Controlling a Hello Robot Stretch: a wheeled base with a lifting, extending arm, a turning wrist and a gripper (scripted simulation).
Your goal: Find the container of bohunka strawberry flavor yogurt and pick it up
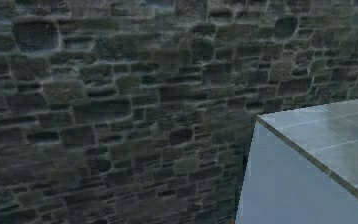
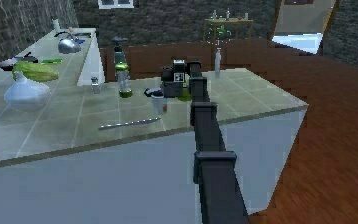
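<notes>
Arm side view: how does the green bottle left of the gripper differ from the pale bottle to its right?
The green bottle looks taller and wider than the slim pale bottle. The green bottle has a dark top over a green body; the pale bottle is whitish throughout. Both stand upright on the counter.

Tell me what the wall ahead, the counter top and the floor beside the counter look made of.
Wall: rough dark stone, with irregular blocks, paler mortar lines and a matte look.
Counter top: probably glazed tile or stone slabs. It is pale grey-green with thin grid joints and a slight sheen.
Floor: likely wood. It is reddish-brown with faint plank lines and looks polished.
</notes>
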